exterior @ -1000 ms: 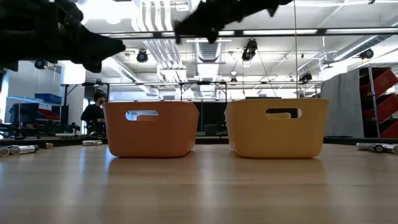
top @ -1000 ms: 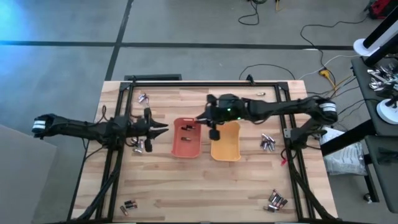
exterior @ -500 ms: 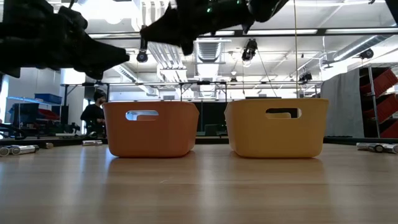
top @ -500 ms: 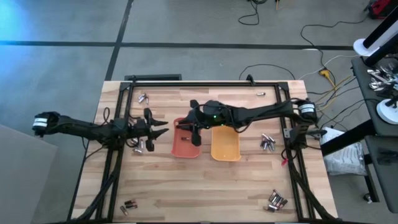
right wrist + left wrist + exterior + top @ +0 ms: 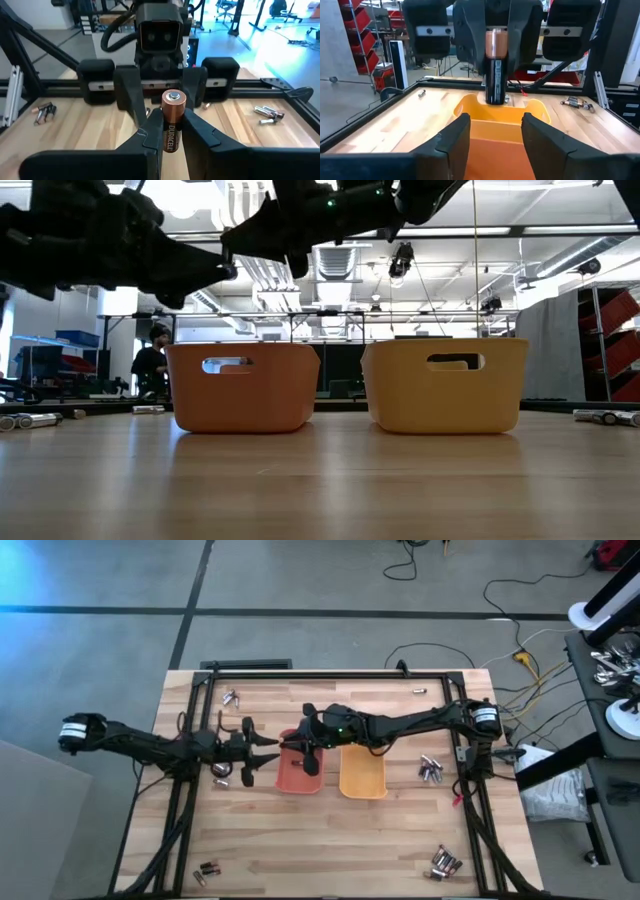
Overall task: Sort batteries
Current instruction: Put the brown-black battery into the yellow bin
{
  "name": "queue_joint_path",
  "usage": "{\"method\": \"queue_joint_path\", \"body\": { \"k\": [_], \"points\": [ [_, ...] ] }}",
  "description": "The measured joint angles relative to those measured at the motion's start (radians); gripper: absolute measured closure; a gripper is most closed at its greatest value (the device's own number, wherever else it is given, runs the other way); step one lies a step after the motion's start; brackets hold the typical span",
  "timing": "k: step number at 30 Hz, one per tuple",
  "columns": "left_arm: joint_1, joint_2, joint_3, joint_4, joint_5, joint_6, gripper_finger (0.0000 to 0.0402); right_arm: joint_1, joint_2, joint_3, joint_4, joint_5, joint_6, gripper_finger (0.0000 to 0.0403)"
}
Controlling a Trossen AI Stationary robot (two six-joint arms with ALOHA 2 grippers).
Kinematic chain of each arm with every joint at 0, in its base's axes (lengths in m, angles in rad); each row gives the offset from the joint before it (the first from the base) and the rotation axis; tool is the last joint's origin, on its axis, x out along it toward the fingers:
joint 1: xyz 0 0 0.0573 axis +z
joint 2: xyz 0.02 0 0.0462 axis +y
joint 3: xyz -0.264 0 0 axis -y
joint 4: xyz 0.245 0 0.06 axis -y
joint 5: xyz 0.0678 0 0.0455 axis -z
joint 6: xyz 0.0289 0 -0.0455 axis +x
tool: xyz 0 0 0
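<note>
Pale wood planks make up the table (image 5: 300,840), and the orange tray (image 5: 298,772) near its middle serves as the landmark; well to the left of the orange tray, toward the table's edges, small clusters of batteries (image 5: 229,698) lie loose, one behind and one (image 5: 205,871) in front; the left gripper (image 5: 272,745) reaches in from the left and hovers just at the tray's left rim, its fingers (image 5: 454,140) spread apart with nothing between them; directly facing it, above the orange tray, the right gripper (image 5: 296,744) has its fingers (image 5: 150,131) closed around a copper-topped black battery (image 5: 172,120), held upright with the copper end uppermost; inside the tray a couple of dark cells (image 5: 299,745) lie on its floor; just to the right of the orange tray, side by side with it, stands the yellow tray (image 5: 364,778); farther right of both trays more batteries (image 5: 430,768) lie scattered on the wood, with another heap (image 5: 445,862) nearer the front corner.
</note>
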Motion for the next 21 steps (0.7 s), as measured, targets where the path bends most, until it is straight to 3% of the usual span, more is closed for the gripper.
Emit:
{"method": "queue_joint_path", "body": {
  "k": [11,21],
  "points": [
    [-0.001,0.163,0.124,0.004,0.0,0.014,0.022,0.0,0.006,-0.001,-0.017,0.011,0.033,0.036],
    [0.001,0.157,0.153,-0.049,-0.001,-0.021,0.0256,0.0,0.006,-0.004,-0.031,0.023,0.031,0.036]
  ]
}}
